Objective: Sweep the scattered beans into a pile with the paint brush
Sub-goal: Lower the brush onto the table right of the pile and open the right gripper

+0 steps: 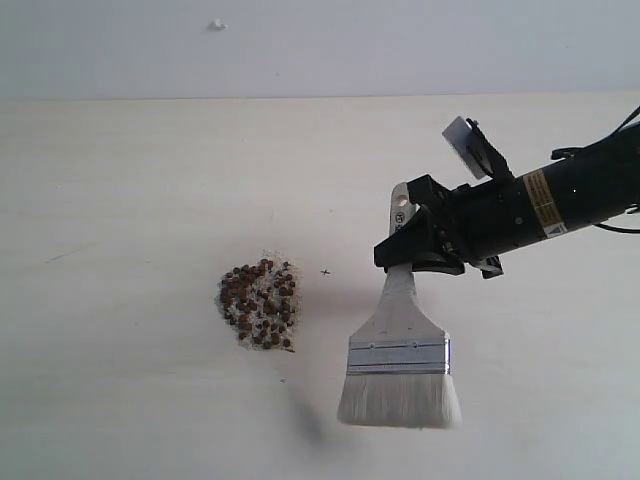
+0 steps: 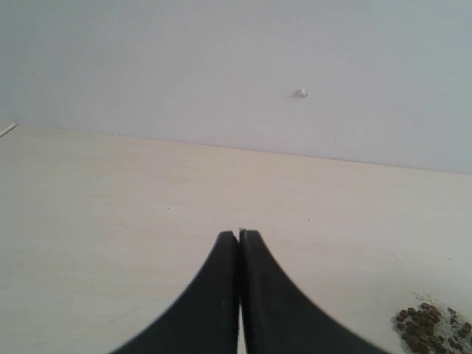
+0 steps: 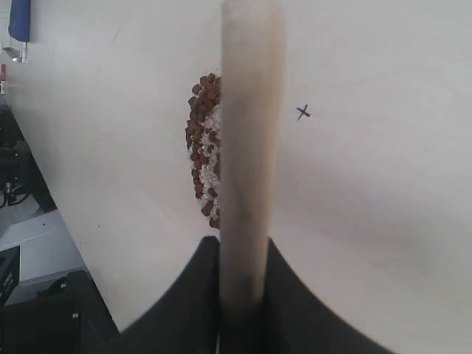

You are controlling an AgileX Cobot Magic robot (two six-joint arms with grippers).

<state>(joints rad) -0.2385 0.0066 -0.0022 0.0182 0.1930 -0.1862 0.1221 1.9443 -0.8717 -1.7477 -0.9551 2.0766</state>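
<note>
The beans (image 1: 259, 303) lie in one tight reddish-brown pile with pale crumbs on the light table (image 1: 120, 200); the pile also shows in the right wrist view (image 3: 200, 140) and at a corner of the left wrist view (image 2: 431, 328). My right gripper (image 1: 410, 245) is shut on the paint brush (image 1: 402, 350), gripping its wooden handle (image 3: 251, 133). The brush hangs with its cream bristles (image 1: 400, 400) to the right of the pile, apart from it. My left gripper (image 2: 240, 234) is shut with nothing in it and does not appear in the exterior view.
A small pen-drawn cross (image 1: 326, 271) marks the table just right of the pile. A grey wall (image 1: 300, 45) rises behind the table's far edge. In the right wrist view the table's edge and dark equipment (image 3: 29, 221) show to one side.
</note>
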